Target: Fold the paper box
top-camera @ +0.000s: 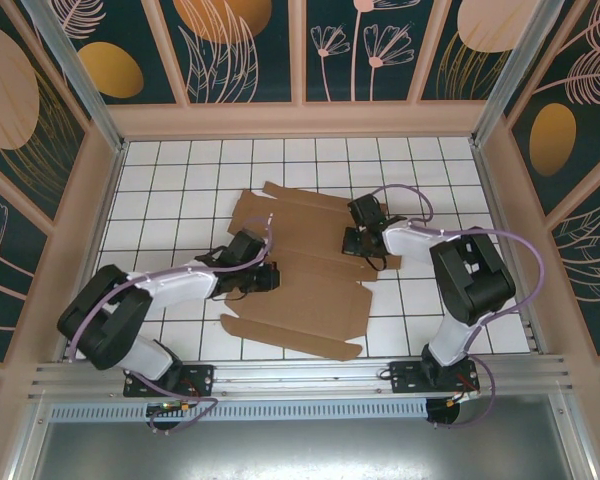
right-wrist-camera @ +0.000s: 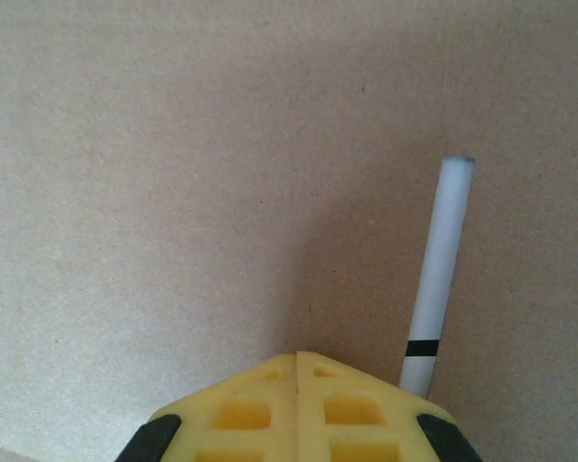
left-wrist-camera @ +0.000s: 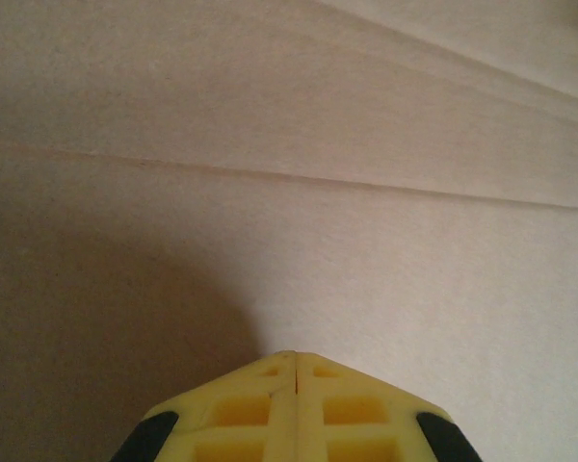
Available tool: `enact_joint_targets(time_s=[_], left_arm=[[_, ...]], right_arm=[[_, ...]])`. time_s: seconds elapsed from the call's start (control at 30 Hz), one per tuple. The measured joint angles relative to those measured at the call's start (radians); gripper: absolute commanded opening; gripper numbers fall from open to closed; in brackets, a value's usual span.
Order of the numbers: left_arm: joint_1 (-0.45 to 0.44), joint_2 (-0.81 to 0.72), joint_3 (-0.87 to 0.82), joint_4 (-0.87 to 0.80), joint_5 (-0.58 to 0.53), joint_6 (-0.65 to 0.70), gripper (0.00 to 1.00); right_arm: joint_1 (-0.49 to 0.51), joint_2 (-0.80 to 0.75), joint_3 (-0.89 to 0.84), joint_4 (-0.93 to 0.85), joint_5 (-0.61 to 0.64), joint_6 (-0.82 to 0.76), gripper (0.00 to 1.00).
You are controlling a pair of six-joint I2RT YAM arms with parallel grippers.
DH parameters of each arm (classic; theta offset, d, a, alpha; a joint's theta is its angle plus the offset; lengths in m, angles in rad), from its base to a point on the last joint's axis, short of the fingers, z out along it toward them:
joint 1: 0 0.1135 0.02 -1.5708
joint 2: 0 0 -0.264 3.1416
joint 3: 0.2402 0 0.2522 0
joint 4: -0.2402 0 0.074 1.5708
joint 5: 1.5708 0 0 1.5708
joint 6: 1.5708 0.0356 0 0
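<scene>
The paper box (top-camera: 310, 300) is a flat brown die-cut cardboard sheet with flaps, lying unfolded in the middle of the table. My left gripper (top-camera: 263, 277) rests over the sheet's left part. Its yellow fingertips are shut together with nothing between them, their point down against the cardboard (left-wrist-camera: 366, 241), just short of a crease line (left-wrist-camera: 270, 175). My right gripper (top-camera: 363, 240) is on the sheet's upper right part, also shut and empty, tip against the cardboard (right-wrist-camera: 173, 192). To the right of its tip (right-wrist-camera: 298, 356) a narrow slot (right-wrist-camera: 443, 260) shows the white table beneath.
The sheet lies on a white gridded table (top-camera: 180, 180) enclosed by patterned walls (top-camera: 40, 150). An aluminium rail (top-camera: 300, 380) runs along the near edge where both arm bases are bolted. Purple cables (top-camera: 525, 270) loop off the arms.
</scene>
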Motion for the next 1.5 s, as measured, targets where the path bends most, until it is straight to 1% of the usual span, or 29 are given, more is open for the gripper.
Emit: enact_joint_targets(time_s=[0.17, 0.23, 0.33, 0.4, 0.47, 0.53, 0.63, 0.73, 0.83, 1.0, 1.13, 1.23, 1.33, 1.4, 1.5], left_arm=[[0.015, 0.048, 0.035, -0.002, -0.037, -0.008, 0.0], [0.025, 0.057, 0.05, 0.0, -0.048, -0.01, 0.0], [0.034, 0.076, 0.053, 0.019, -0.052, -0.027, 0.0], [0.034, 0.082, 0.033, 0.062, -0.045, -0.057, 0.0], [0.035, 0.082, 0.006, 0.11, -0.029, -0.087, 0.0], [0.035, 0.08, -0.016, 0.158, -0.012, -0.115, 0.0], [0.026, 0.072, -0.032, 0.185, 0.006, -0.146, 0.0], [0.0, 0.053, -0.035, 0.174, 0.024, -0.161, 0.0], [-0.018, 0.018, -0.036, 0.161, 0.035, -0.165, 0.0], [-0.018, -0.009, -0.039, 0.156, 0.053, -0.169, 0.0], [-0.018, -0.008, -0.029, 0.123, 0.057, -0.159, 0.0], [-0.018, -0.006, 0.072, 0.016, 0.03, -0.109, 0.0], [-0.004, 0.029, 0.268, -0.052, -0.003, -0.048, 0.0], [0.032, 0.081, 0.415, -0.051, 0.0, -0.019, 0.0], [0.108, 0.193, 0.581, -0.035, 0.024, -0.008, 0.0]], right_arm=[[0.0, -0.06, -0.072, 0.022, 0.006, 0.005, 0.0], [0.0, -0.103, -0.109, 0.011, 0.003, 0.011, 0.06], [-0.006, -0.203, -0.161, -0.022, -0.008, 0.02, 0.22], [-0.031, -0.286, -0.187, -0.027, -0.034, 0.033, 0.3], [-0.056, -0.336, -0.197, -0.028, -0.049, 0.032, 0.33], [-0.068, -0.341, -0.197, -0.025, -0.052, 0.029, 0.33], [-0.069, -0.27, -0.192, -0.022, -0.068, 0.022, 0.33], [-0.069, -0.141, -0.153, -0.022, -0.076, 0.006, 0.32], [-0.065, -0.058, -0.055, -0.014, -0.078, -0.016, 0.31], [-0.03, 0.101, 0.116, -0.009, -0.071, -0.077, 0.29], [-0.004, 0.17, 0.198, -0.004, -0.074, -0.123, 0.29], [-0.001, 0.188, 0.224, -0.006, -0.082, -0.159, 0.29], [-0.001, 0.192, 0.241, -0.023, -0.097, -0.194, 0.3], [-0.004, 0.191, 0.245, -0.027, -0.122, -0.208, 0.32], [-0.014, 0.177, 0.245, -0.033, -0.185, -0.22, 0.34]])
